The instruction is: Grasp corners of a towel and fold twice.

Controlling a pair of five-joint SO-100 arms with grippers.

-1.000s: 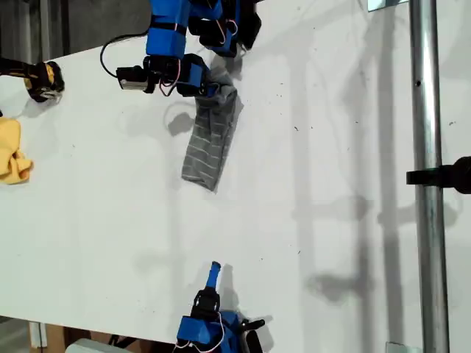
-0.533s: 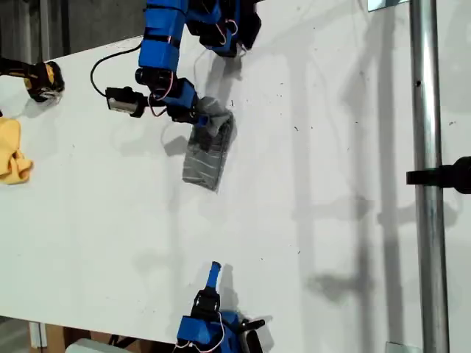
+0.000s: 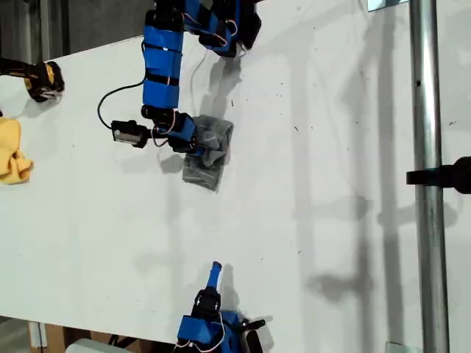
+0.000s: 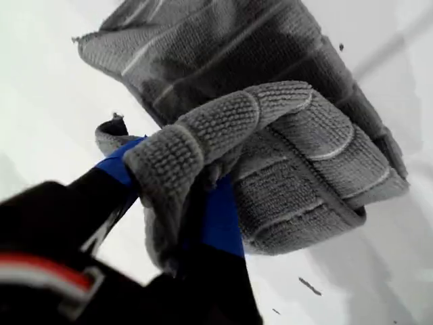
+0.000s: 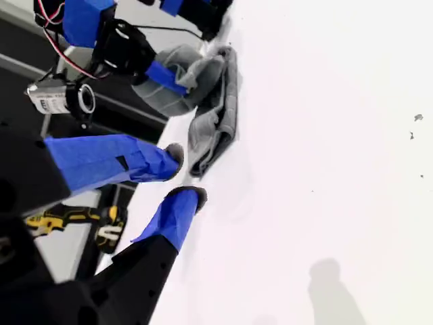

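Note:
The grey striped towel [image 3: 211, 153] lies bunched and partly doubled over on the white table [image 3: 309, 243], below the arm base at the exterior view's top. My first gripper [image 3: 193, 143] is shut on a fold of it at the towel's edge toward the exterior view's left. In the first wrist view the towel [image 4: 284, 135] drapes over the blue fingers [image 4: 220, 220] of my first gripper [image 4: 169, 196], and one corner [image 4: 84, 42] lies flat beyond. My second gripper [image 3: 214, 273] stands open near the exterior view's bottom edge, well apart from the towel [image 5: 218, 122], with nothing between its fingertips [image 5: 181, 176].
A yellow cloth [image 3: 12, 151] and a yellow-black tool [image 3: 41, 79] sit at the exterior view's left edge. A metal pole [image 3: 427, 184] with a black clamp [image 3: 447, 175] runs down the exterior view's right side. The second arm's base [image 3: 210, 329] stands at the bottom edge.
My first gripper has carried the towel's far end down the exterior view toward its near end, so the towel is now shorter and doubled over. The second arm has not moved.

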